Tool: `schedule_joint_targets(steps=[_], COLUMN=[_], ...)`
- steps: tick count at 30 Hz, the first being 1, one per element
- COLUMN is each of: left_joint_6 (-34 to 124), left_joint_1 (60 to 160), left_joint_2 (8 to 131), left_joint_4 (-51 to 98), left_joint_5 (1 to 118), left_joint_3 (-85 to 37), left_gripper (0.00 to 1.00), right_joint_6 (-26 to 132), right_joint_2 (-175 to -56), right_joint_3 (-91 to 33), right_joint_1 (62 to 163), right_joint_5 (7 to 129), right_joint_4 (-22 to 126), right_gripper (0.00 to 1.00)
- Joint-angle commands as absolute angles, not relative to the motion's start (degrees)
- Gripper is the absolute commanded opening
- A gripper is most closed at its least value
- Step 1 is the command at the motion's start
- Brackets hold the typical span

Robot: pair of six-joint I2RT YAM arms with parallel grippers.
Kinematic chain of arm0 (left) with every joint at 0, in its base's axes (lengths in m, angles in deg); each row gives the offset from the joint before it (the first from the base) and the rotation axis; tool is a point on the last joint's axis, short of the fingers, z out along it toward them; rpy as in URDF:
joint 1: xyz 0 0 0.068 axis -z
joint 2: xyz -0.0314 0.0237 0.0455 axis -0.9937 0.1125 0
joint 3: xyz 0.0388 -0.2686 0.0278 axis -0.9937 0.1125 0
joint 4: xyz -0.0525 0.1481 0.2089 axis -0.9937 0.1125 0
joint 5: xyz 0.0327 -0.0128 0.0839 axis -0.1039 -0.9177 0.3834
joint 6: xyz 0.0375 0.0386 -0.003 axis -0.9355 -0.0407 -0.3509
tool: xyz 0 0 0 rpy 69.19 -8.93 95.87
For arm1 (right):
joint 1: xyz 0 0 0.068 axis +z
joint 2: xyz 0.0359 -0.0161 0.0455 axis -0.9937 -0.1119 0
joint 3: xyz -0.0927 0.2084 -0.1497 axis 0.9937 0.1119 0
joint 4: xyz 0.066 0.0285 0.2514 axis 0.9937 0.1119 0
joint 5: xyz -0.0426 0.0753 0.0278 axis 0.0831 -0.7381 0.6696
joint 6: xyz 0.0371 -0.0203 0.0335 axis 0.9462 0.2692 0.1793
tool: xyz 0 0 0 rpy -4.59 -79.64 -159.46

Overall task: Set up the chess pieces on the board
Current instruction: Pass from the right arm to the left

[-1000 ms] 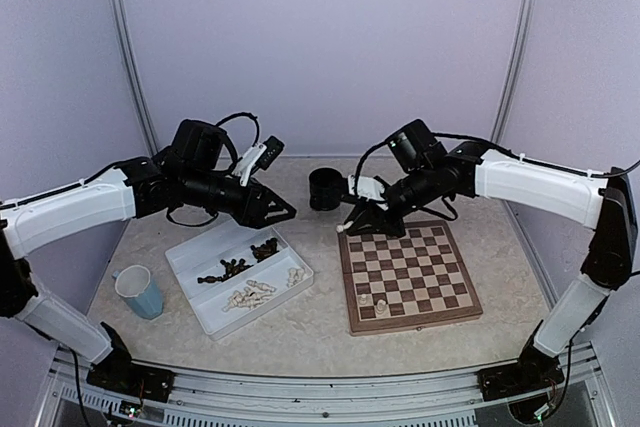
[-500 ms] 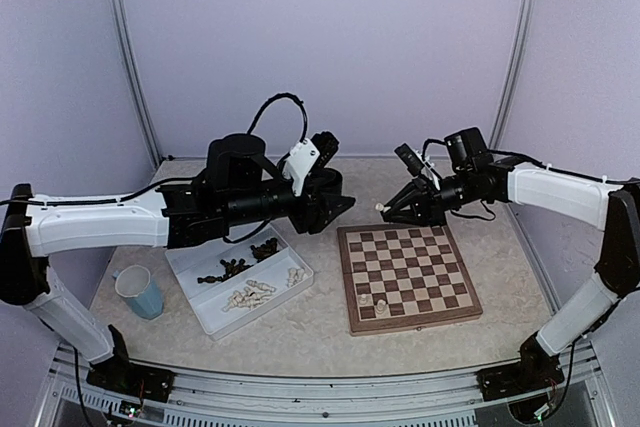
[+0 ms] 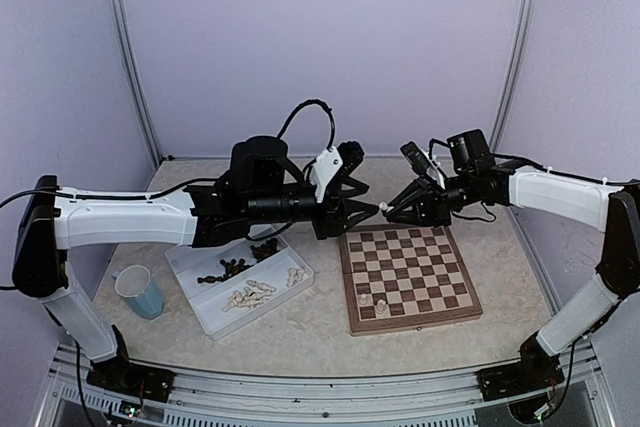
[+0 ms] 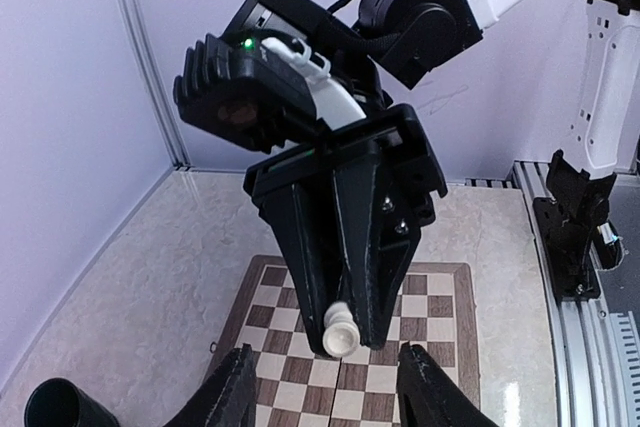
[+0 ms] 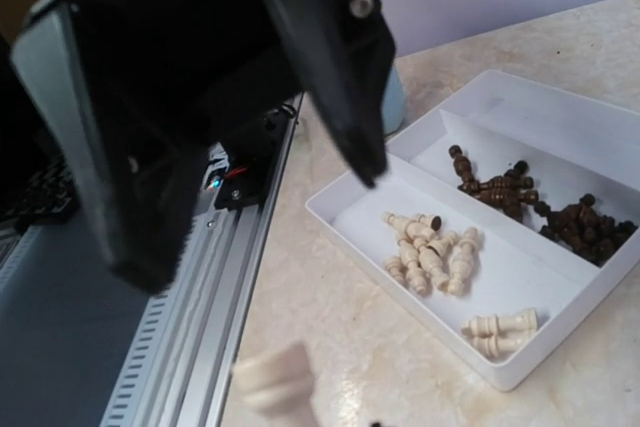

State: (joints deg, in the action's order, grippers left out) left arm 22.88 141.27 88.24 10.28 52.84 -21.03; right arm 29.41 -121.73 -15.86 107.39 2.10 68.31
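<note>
You had a cream piece (image 4: 340, 330) pinched at the very tips of the right fingers (image 4: 372, 277), up in the air over the far left corner of the board (image 3: 420, 269). The left fingers (image 4: 232, 395) stood apart close to it with nothing between them. Treat that piece as light, hard, smooth turned wood. It would not crush, but it was small and rounded, so it could twist or pop out of a pinch. I would take it across the stem, clear of the end the right fingers covered. Two more cream pieces (image 3: 372, 303) stood near the board's near left corner, and the remaining pieces lay in the white tray (image 3: 262, 307) to the left of the board. Which figure you held was hard to tell, possibly a pawn, since only one end showed past the right fingers. In the right wrist view it was a blur at the bottom edge. From above, the left arm hid part of the tray's far side.
</note>
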Motion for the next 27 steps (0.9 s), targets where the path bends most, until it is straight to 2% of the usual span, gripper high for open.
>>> schedule_joint_targets(steps=[1,11,21,24,26,27], left_joint_6=[22.2,21.8,22.4,22.7,23.0,23.1], left_joint_1=[141.6,142.1,142.1,142.1,142.2,142.2], left_joint_2=[90.7,94.2,96.2,96.5,96.7,96.8], left_joint_4=[10.9,14.4,16.7,17.2,17.5,17.9], left_joint_5=[48.7,48.2,47.9,47.9,48.2,48.4], left_joint_3=[-24.2,-28.2,-30.5,-30.9,-31.3,-31.8], left_gripper=[0.47,0.4,0.27,0.2,0.15,0.14], right_joint_6=[28.3,27.9,27.6,27.5,26.2,24.4], right_joint_2=[-119.4,-119.9,-119.9,-119.9,-119.8,-119.7], right_joint_3=[-14.8,-14.1,-13.8,-13.7,-13.9,-14.3], right_joint_1=[106.9,107.0,107.0,107.0,107.0,106.9], right_joint_5=[1.3,0.2,0.3,0.6,1.3,2.4], right_joint_4=[68.4,67.7,67.4,67.4,68.7,70.7], right_gripper=[0.07,0.09,0.1,0.1,0.14,0.22])
